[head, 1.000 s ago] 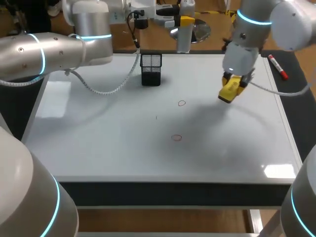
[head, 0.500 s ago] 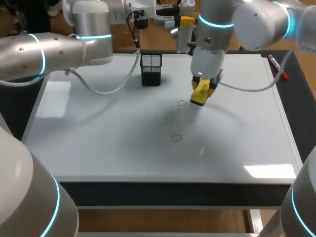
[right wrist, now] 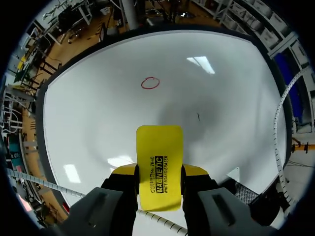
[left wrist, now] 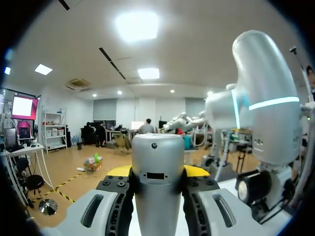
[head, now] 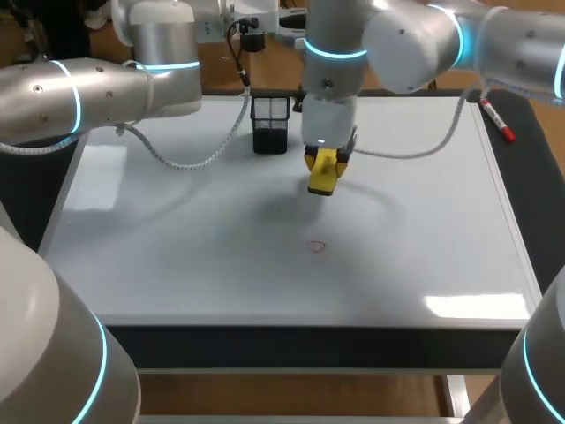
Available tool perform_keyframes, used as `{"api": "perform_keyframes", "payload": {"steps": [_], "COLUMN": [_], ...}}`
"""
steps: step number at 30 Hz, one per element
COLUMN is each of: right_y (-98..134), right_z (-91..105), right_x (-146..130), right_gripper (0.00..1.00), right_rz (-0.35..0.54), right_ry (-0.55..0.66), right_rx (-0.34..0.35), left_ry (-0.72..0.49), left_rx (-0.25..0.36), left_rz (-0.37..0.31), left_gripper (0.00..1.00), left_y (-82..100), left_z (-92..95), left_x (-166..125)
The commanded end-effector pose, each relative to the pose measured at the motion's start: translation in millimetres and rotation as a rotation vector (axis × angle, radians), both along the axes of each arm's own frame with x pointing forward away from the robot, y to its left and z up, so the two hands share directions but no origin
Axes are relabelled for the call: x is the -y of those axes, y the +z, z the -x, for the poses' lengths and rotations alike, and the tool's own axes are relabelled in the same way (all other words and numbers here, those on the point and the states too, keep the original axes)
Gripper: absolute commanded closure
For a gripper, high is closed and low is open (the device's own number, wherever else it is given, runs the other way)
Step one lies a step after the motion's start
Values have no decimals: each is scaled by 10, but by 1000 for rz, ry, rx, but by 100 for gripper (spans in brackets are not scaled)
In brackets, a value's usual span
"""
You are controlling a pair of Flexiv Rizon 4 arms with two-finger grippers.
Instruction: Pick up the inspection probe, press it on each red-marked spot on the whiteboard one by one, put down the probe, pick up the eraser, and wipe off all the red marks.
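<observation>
My right gripper (head: 325,160) is shut on a yellow eraser (head: 323,173) and holds it above the whiteboard (head: 177,247), right of the mesh cup. In the right wrist view the eraser (right wrist: 158,162) sticks out between the yellow fingertips of the right gripper (right wrist: 158,172). One red ring (head: 316,246) shows on the board, nearer the front; in the wrist view the red ring (right wrist: 150,83) lies ahead of the eraser. My left gripper (left wrist: 158,173) is shut on the silver inspection probe (left wrist: 157,162), held up off the board.
A black mesh cup (head: 270,124) stands at the back of the board, just left of the eraser. A red marker (head: 497,120) lies by the right edge. My left arm (head: 106,88) spans the back left corner.
My right arm has moved left above the board with the eraser. The upper red ring seen earlier no longer shows. The left arm has not moved.
</observation>
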State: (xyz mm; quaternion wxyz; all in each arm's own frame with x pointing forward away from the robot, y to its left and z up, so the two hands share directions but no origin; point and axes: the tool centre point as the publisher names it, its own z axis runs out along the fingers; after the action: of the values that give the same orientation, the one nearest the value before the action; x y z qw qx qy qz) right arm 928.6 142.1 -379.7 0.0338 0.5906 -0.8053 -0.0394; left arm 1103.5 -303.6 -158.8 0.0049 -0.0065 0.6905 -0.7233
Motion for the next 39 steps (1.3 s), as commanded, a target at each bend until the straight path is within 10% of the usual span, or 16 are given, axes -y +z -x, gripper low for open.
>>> {"api": "perform_keyframes", "payload": {"steps": [1, 39], "right_y": [-59, -431], "right_z": [3, -84], "right_x": [-107, -175], "right_gripper": [100, 100], "right_rz": [74, -38], "right_ry": [25, 109], "right_rx": [-19, -40], "left_ry": [-3, -3], "left_rx": [-2, -2], "left_rz": [-2, -2], "left_gripper": [100, 100], "left_y": [15, 15], "left_z": [-10, -10], "left_x": [1, 1]}}
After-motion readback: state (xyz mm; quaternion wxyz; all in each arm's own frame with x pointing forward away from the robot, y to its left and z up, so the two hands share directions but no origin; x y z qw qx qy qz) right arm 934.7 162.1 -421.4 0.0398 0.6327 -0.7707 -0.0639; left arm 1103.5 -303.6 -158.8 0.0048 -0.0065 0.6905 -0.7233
